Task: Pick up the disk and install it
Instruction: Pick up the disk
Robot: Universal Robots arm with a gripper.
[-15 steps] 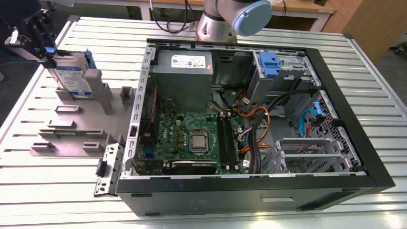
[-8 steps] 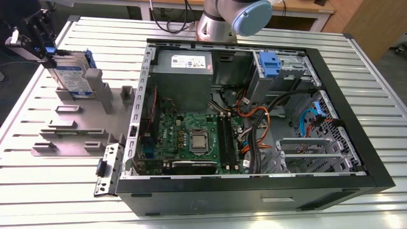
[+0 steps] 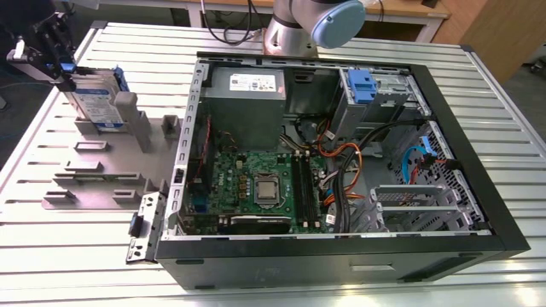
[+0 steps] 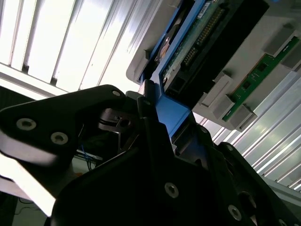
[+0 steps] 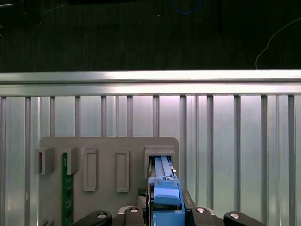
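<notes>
The disk (image 3: 94, 102) is a silver drive with a white-and-blue label and blue rails. It stands on edge in a slot of the grey holder (image 3: 128, 112) at the exterior view's left. My gripper (image 3: 61, 66) is above it, shut on the blue end tab. In the first wrist view the blue tab of the disk (image 5: 164, 188) sits between the black fingers of my gripper (image 5: 164, 209), and the drive goes down into the holder slot. In the second wrist view my gripper (image 4: 171, 120) clamps the blue tab, with the disk (image 4: 188, 42) beyond.
The open computer case (image 3: 444, 89) lies on the slatted metal table (image 3: 68, 256), with a grey drive bay and blue bracket (image 3: 362, 86) at its far end and a power supply (image 3: 247, 89) beside it. A green memory stick (image 5: 67, 197) stands in the grey fixture plate (image 3: 102, 166).
</notes>
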